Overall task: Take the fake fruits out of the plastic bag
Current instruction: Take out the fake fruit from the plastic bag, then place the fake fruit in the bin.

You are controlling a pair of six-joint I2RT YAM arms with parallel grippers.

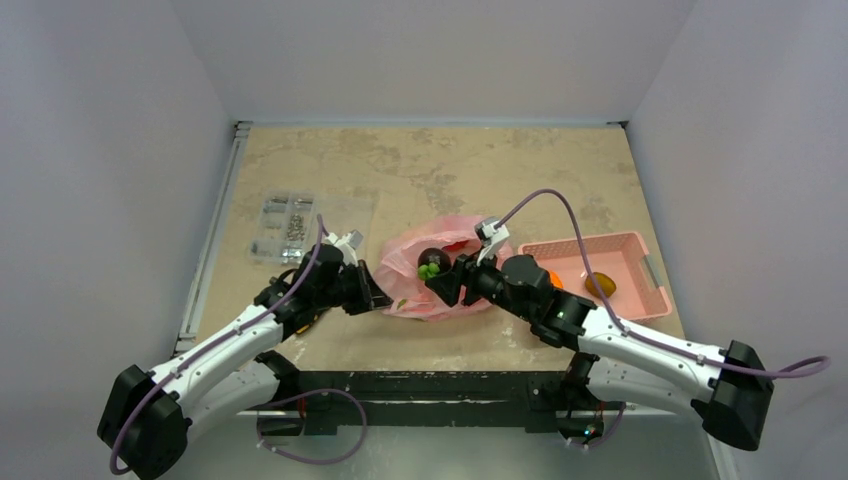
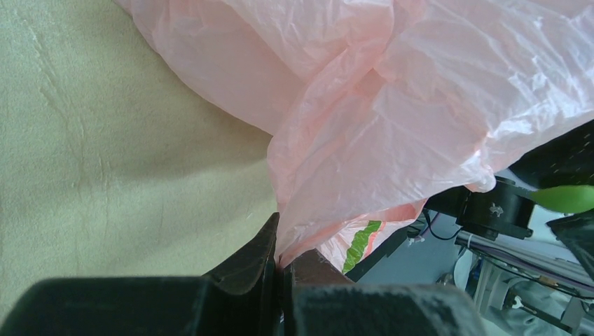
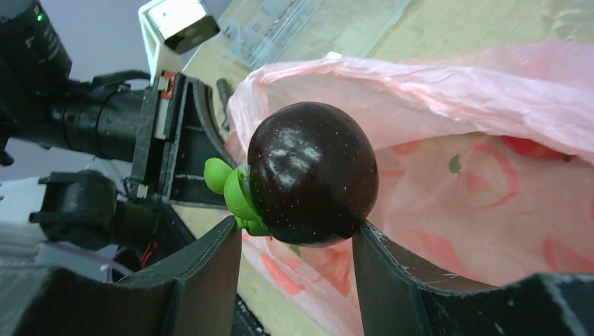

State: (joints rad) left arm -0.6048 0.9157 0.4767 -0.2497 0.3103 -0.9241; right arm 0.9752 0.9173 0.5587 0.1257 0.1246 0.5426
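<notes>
No text, label, brand, number or sign can be read in any view. The plastic bag [image 3: 490, 175] carries a printed pattern of red curved strokes and small green marks, and none of it forms a legible letter. In the left wrist view the same print shows only as a green-and-red patch on the bag's lower fold. The clear packet [image 1: 290, 228] lying on the bench [image 1: 450, 170] is too small in the overhead view to tell whether it bears any lettering.
</notes>
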